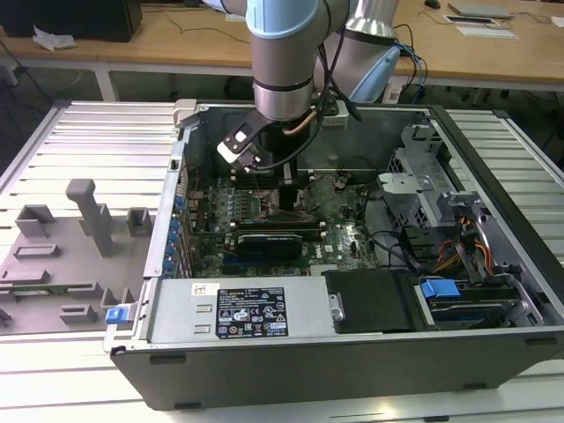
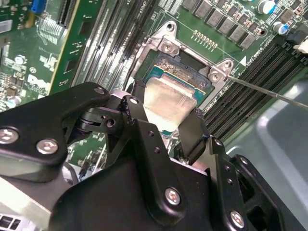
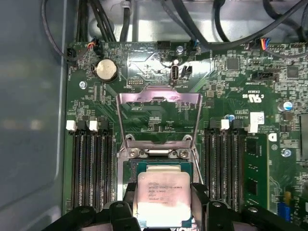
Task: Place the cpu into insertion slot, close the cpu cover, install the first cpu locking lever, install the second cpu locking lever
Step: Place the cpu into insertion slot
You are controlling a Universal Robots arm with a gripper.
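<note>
Exterior view, left to right: a grey fixture tray point(image 1: 53, 264) with moulded blocks is sitting on the slatted table point(image 1: 97, 132) at the exterior view's left. An open PC case point(image 1: 352, 370) is lying in the middle. A drive bay point(image 1: 438, 289) with blue tabs is sitting at the case's right end. The arm point(image 1: 282, 70) is hanging down into the case over the green motherboard point(image 1: 348, 233), behind the silver power supply point(image 1: 238, 308).

First wrist view: the gripper point(image 3: 164, 204) is clamping the cpu point(image 3: 163, 192), with the black fingers point(image 3: 129, 195) pressing on two opposite edges and the silver top facing up. The cpu is sitting over the insertion slot point(image 3: 163, 165) and covering most of it. Can't tell if it's fully seated or just above. The cpu cover point(image 3: 159, 97) is standing open, hinged up clear of the slot, with board showing through its window. Memory slots point(image 3: 91, 163) are flanking the slot on both sides.

Second wrist view: same clamp on the cpu. A thin metal rod point(image 2: 269, 91) is running out from a corner of the slot's rim, crossing over the memory slots.
</note>
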